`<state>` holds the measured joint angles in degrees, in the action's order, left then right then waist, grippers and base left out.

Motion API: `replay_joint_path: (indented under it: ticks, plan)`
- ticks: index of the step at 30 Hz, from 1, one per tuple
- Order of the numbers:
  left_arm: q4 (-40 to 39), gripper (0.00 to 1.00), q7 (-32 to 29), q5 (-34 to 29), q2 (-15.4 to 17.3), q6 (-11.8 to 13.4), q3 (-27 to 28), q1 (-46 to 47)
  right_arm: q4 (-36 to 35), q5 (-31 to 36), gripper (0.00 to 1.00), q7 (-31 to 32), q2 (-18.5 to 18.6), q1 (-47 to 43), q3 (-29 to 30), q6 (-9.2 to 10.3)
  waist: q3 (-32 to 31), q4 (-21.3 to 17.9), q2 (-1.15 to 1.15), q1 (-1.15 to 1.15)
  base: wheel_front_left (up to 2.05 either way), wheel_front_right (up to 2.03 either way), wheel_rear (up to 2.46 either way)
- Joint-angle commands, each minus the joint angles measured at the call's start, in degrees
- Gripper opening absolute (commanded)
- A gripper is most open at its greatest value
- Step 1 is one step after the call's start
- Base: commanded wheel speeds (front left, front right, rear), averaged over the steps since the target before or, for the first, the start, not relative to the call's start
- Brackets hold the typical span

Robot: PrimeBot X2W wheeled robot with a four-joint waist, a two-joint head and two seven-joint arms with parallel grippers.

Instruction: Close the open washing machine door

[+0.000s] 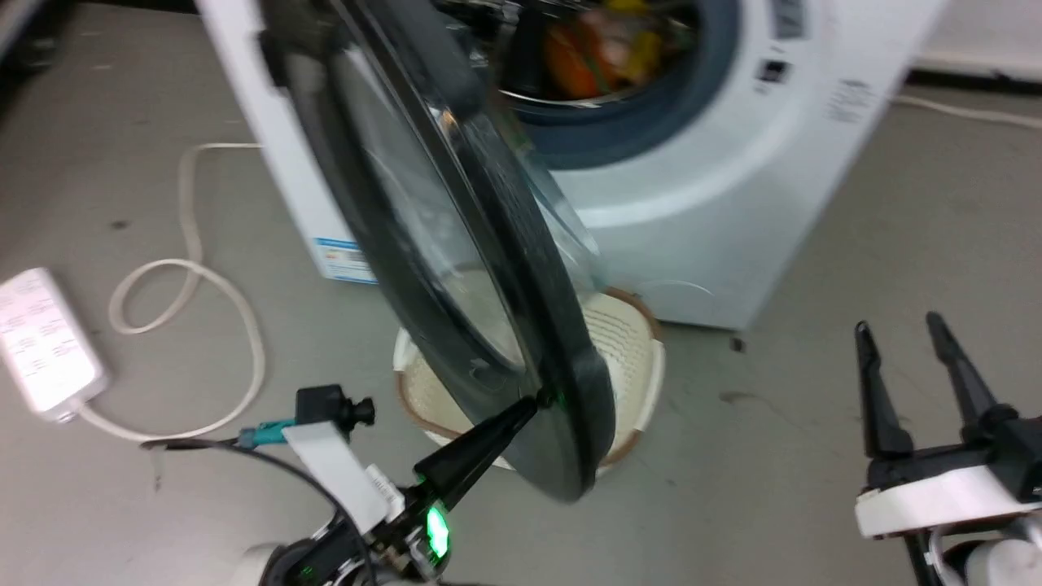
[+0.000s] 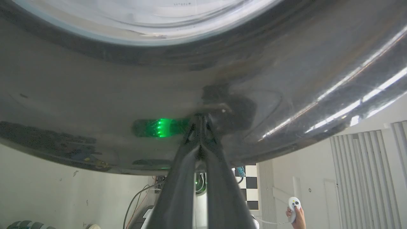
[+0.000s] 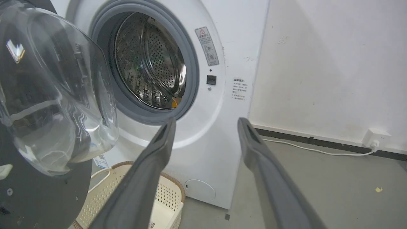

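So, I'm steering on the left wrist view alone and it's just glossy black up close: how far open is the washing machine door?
Observer: Roughly halfway. The large round glossy black washing machine door stands well clear of the big white front-loading washing machine.
Operator: Where on it is my left pincer?
Observer: The shut left pincer touches its outer face near the lower free rim.
Operator: Anything underneath?
Observer: A cream perforated laundry basket sits on the floor below the door.
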<state>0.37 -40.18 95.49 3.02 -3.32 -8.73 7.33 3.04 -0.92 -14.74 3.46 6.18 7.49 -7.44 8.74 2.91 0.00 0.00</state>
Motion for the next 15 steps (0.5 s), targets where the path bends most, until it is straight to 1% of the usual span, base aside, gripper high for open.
replay_joint_path:
  ticks: [1,2,3,4,8,11,15]
  plan:
    - [0.37,0.00,0.88,0.18,-0.13,-0.65,-0.65,1.40,-0.46,-0.15,1.00,-0.26,-0.22,1.03,0.29,-0.05,3.55,-6.00,0.00,0.00,0.00,0.00,0.00]
    - [1.28,0.00,2.40,0.30,-0.13,-1.04,-1.42,2.27,-0.72,-0.21,1.00,-0.26,-0.31,1.28,0.93,-0.05,4.22,-7.52,0.00,0.00,0.00,0.00,0.00]
    - [3.06,0.00,5.36,0.54,-0.13,-1.74,-2.67,4.23,-1.16,-0.66,1.00,-0.26,-0.44,1.84,2.27,-0.05,5.54,-10.52,0.00,0.00,0.00,0.00,0.00]
    - [3.06,0.00,5.36,0.54,-0.13,-1.74,-2.67,4.23,-1.16,-0.66,1.00,-0.26,-0.44,1.84,2.27,-0.05,5.54,-10.52,0.00,0.00,0.00,0.00,0.00]
    - [6.67,0.00,11.59,0.99,-0.13,-2.74,-4.01,8.91,-1.63,-2.99,1.00,-0.26,-0.54,2.55,3.70,-0.05,8.05,-15.95,0.00,0.00,0.00,0.00,0.00]
    - [9.63,0.00,16.93,1.21,-0.13,-3.18,-4.32,13.36,-1.53,-4.48,1.00,-0.26,-0.56,2.79,3.34,-0.05,9.83,-19.22,0.00,0.00,0.00,0.00,0.00]
    - [13.86,0.00,23.60,2.10,-0.13,-3.54,-4.73,20.07,-1.05,-6.07,1.00,-0.26,-0.56,3.00,1.92,-0.05,11.53,-22.47,0.00,0.00,0.00,0.00,0.00]
